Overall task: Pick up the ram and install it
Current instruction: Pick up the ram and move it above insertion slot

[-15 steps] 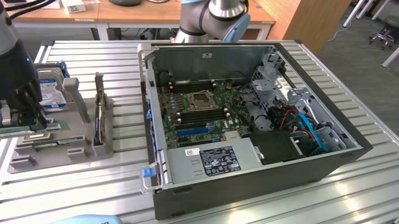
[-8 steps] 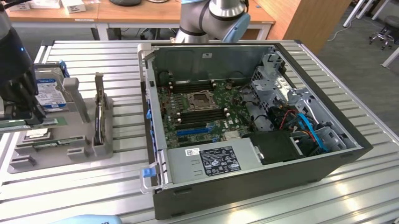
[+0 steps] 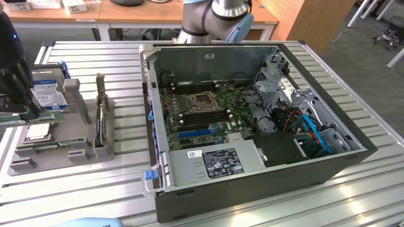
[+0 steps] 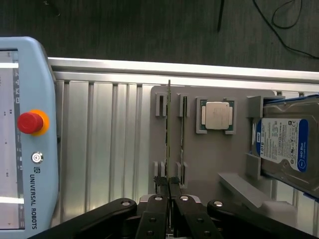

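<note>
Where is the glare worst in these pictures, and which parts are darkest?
Wrist view: the table's edge rail glares nearly white, and the floor beyond it is dark. Exterior view: the table slats wash out at the exterior view's right, and the gripper is a dark shape.

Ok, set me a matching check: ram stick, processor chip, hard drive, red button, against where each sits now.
1 long thin green ram stick
2 small square silver processor chip
3 silver hard drive with blue-white label
4 round red button

A in a recess of the flat grey holder
B on the pale blue pendant
C propped at one end of that holder
D pinched in the shut hand

Pairs: 1-D, 2-A, 3-C, 4-B.
</note>
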Available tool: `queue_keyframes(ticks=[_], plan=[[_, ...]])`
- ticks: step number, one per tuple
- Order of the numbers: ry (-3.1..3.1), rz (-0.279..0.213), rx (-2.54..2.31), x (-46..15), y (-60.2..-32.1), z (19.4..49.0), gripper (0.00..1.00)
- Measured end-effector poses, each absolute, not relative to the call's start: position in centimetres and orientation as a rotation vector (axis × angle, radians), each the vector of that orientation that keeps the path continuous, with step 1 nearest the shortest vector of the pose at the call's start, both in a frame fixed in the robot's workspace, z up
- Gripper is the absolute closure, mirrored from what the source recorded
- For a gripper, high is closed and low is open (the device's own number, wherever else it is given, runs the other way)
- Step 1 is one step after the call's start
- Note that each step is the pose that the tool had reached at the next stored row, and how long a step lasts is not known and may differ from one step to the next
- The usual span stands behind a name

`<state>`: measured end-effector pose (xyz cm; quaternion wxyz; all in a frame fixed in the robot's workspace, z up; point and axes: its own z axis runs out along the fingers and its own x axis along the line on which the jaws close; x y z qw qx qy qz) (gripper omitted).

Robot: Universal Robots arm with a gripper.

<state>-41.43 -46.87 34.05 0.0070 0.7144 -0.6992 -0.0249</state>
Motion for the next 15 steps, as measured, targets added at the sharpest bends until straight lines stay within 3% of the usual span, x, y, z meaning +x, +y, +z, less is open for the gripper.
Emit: queue_keyframes(ticks=[15], plan=[[-2.187, -0.078, 2.235, -41.4, -46.9, 37.2, 0.88]])
